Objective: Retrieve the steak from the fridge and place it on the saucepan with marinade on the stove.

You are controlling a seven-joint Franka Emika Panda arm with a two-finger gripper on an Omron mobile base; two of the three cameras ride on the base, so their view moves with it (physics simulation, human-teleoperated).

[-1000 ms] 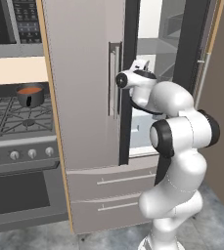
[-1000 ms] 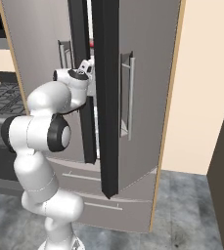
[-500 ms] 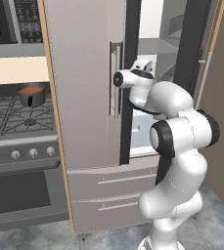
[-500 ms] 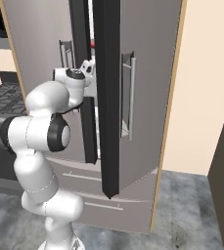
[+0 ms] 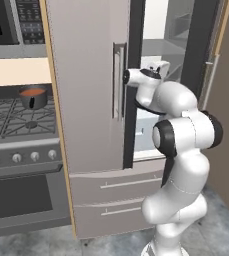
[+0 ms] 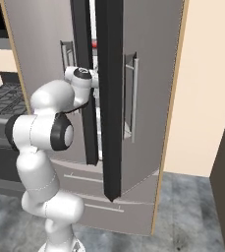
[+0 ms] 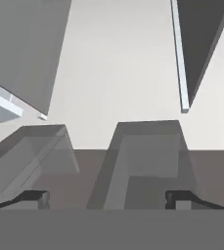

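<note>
Two fingertips (image 7: 34,197) of the end effector (image 7: 106,200) stand wide apart inside the fridge (image 5: 91,100).

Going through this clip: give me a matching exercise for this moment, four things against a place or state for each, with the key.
Things:
1. saucepan
2. fridge right door
3. gripper
4. stove oven door

Places or states:
A. swung open
B. jaws wide apart, nothing between them
C. on a back grate, orange-red liquid inside
D. shut, dark window, below the knobs

Pairs: 1-C, 2-A, 3-B, 4-D
</note>
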